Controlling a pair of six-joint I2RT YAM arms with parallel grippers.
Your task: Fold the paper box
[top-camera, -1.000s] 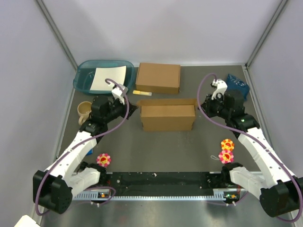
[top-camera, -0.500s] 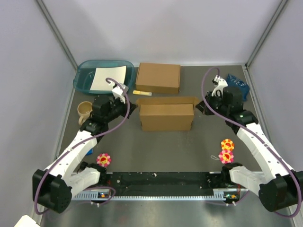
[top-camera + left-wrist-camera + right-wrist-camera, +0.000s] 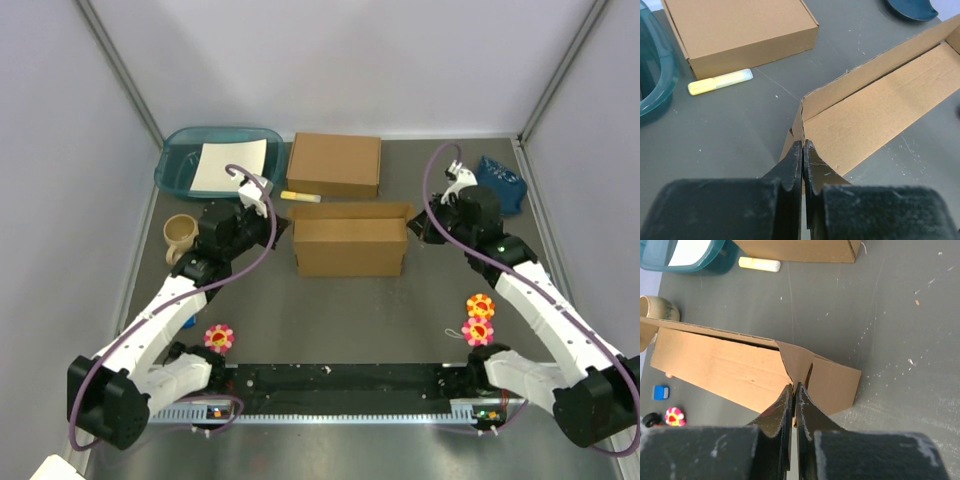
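Observation:
The paper box [image 3: 350, 247] is a brown cardboard sheet partly folded in mid-table, its walls raised and its top open. My left gripper [image 3: 283, 228] is at its left end. In the left wrist view the gripper [image 3: 803, 144] is shut on the corner flap of the box [image 3: 875, 115]. My right gripper [image 3: 415, 228] is at the right end. In the right wrist view the gripper [image 3: 794, 386] is shut on the small end tab of the box [image 3: 720, 367].
A closed twin brown box [image 3: 334, 165] sits behind, with a yellow marker [image 3: 300, 196] in front of it. A teal tray [image 3: 180, 165] holding white paper is at the back left, a beige cup [image 3: 180, 232] at the left, and a blue object [image 3: 500, 182] at the back right. Flower toys [image 3: 219, 337] [image 3: 479, 305] lie near the front rail.
My right gripper has moved left and inward with the box's right end. The box has shifted slightly left and toward the back. My left gripper has stayed in place, still gripping.

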